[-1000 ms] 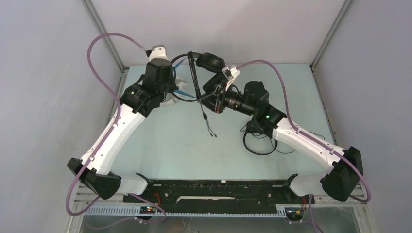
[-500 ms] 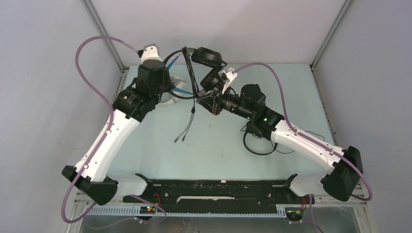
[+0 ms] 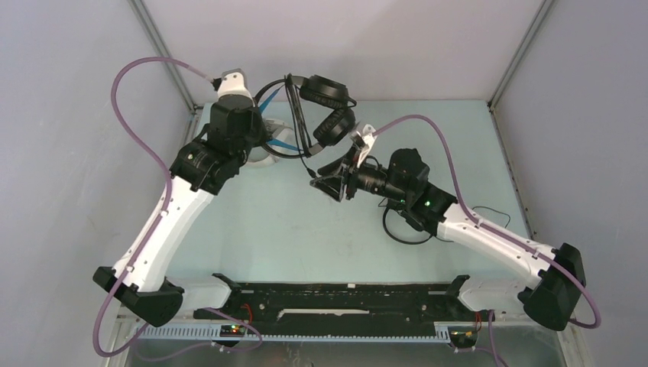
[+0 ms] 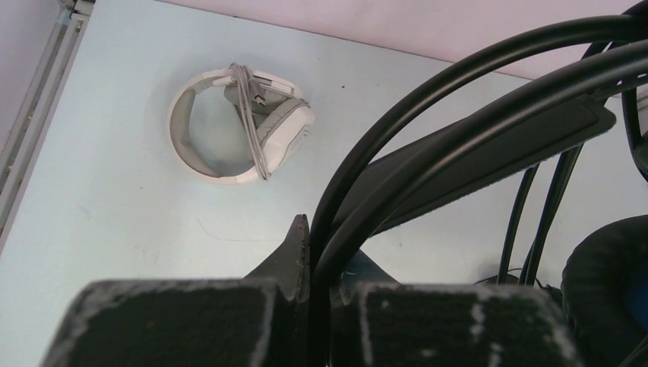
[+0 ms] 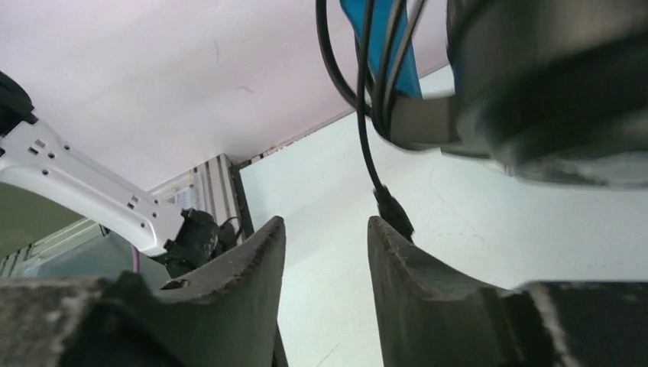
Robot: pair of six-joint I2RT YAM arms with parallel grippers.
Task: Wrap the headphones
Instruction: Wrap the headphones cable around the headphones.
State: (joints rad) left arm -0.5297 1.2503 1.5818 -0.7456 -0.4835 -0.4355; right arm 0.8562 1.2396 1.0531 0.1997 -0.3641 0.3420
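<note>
The black headphones (image 3: 327,107) with blue lining (image 5: 378,46) hang in the air at the back of the table. My left gripper (image 4: 321,256) is shut on their thin black headband (image 4: 458,84), and in the top view the left gripper (image 3: 264,134) sits just left of them. Cable (image 3: 296,115) is looped round the band. My right gripper (image 3: 325,182) is open just below the ear cups, nothing between its fingers; the cable's plug (image 5: 393,208) dangles behind the right gripper (image 5: 325,229). White-grey headphones (image 4: 237,122) lie on the table, their cable wound round them.
A slim black headset (image 3: 409,225) with loose cord lies under the right forearm. The back wall (image 3: 344,46) and the frame posts (image 3: 164,53) stand close behind the lifted headphones. The table (image 3: 275,222) is pale blue-green.
My right gripper has opened, let go of the cable and drawn back towards the lower right. The cable's free end, which dangled low, is now hidden behind the right gripper. The left arm shifted slightly left.
</note>
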